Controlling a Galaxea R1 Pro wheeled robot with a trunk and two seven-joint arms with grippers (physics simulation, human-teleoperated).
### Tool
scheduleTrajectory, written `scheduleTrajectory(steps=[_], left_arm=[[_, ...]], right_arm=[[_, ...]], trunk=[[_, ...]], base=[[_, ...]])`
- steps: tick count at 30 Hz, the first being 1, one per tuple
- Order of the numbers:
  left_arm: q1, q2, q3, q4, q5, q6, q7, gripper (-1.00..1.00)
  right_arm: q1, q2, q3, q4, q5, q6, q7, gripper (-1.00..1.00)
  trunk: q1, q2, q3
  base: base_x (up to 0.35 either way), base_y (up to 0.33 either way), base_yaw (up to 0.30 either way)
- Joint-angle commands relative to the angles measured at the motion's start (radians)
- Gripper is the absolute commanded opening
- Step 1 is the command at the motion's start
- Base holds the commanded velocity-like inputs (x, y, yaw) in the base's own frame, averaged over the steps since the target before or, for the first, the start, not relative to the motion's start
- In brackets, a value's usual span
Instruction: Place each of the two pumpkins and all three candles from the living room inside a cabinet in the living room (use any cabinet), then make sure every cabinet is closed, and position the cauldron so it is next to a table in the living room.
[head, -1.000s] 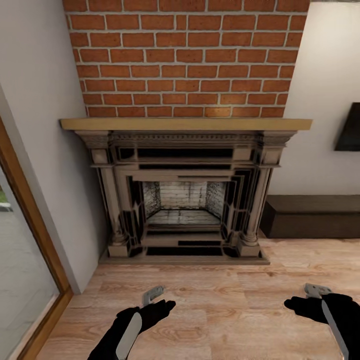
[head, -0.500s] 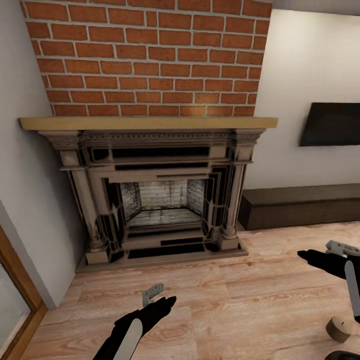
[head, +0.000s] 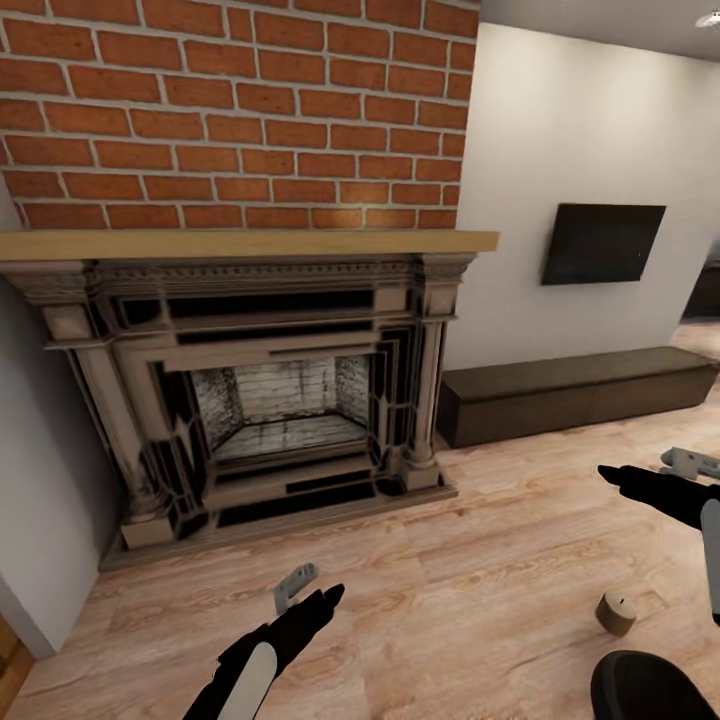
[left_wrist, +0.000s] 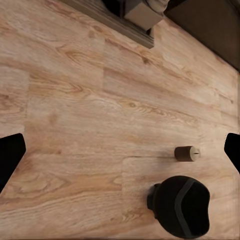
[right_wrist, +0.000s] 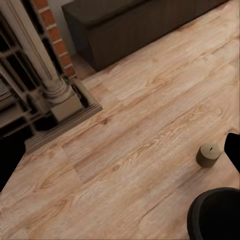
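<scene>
A long, flat-topped dark-brown cabinet (head: 578, 392) sits against the far wall, right of the ornate carved fireplace surround (head: 262, 385) under red brick; on the pale wood-grain floor (head: 480, 570) at near right stands a stubby tan cylindrical candle (head: 615, 612), just beside the round black cauldron (head: 645, 687); left gripper (head: 305, 592) and right gripper (head: 655, 472) both hang empty, fingers spread.

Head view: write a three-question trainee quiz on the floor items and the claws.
1. True or false: the candle lies on the wooden floor.
2. What dark round thing sits near the candle? A) cauldron B) pumpkin C) stool
3. Fill in: the long cabinet stands under the wall-mounted ____.

Key: 1 true; 2 A, the cauldron; 3 television. The left claw and right claw hold nothing.
</scene>
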Motion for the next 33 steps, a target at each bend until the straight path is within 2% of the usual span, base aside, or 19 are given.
scheduleTrajectory(steps=[1,5,9,19,20,27,28,29,33], left_arm=[[0.0,0.0,-0.002,-0.002,0.011,0.003,0.009,1.0],[0.0,0.0,-0.001,-0.002,0.012,0.002,0.009,1.0],[0.0,-0.001,-0.002,-0.002,0.012,0.002,0.008,1.0],[0.0,-0.005,-0.003,0.004,0.012,0.002,0.007,1.0],[0.0,-0.003,-0.002,0.007,0.012,0.002,0.007,1.0],[0.009,0.002,0.005,-0.005,0.014,0.003,0.014,1.0],[0.017,0.003,0.008,-0.019,0.014,0.003,0.014,1.0],[0.038,0.01,0.011,-0.051,0.013,0.003,0.014,1.0],[0.066,0.025,0.012,-0.085,0.013,0.003,0.012,1.0]], right_arm=[[-0.003,0.007,0.0,-0.004,-0.001,0.005,0.001,1.0],[-0.032,0.052,0.004,-0.017,-0.001,0.005,0.001,1.0],[-0.066,0.07,0.004,-0.022,0.001,0.005,0.001,1.0],[-0.073,0.083,0.013,-0.025,0.009,0.005,0.001,1.0],[-0.072,0.083,0.048,-0.025,0.011,0.005,0.001,1.0],[-0.069,0.08,0.075,-0.025,0.011,0.005,0.003,1.0],[-0.068,0.077,0.093,-0.025,0.011,0.005,0.003,1.0],[-0.067,0.075,0.135,-0.025,0.011,0.005,0.004,1.0],[-0.065,0.073,0.2,-0.025,0.012,0.005,0.004,1.0]], trunk=[[0.0,-0.001,-0.002],[0.0,-0.001,-0.004],[0.0,-0.001,-0.006],[0.0,-0.001,-0.011],[0.0,-0.001,-0.012],[0.0,-0.001,-0.015],[0.0,-0.001,-0.015],[0.0,-0.001,-0.016],[0.0,-0.001,-0.017]], base=[[0.0,-0.072,-0.272],[0.0,-0.155,-0.272],[0.0,-0.209,-0.272],[0.0,-0.041,-0.272],[0.0,-0.002,-0.272],[0.0,0.0,-0.272],[0.0,0.0,-0.272],[0.0,0.0,-0.272],[0.0,0.0,-0.272]])
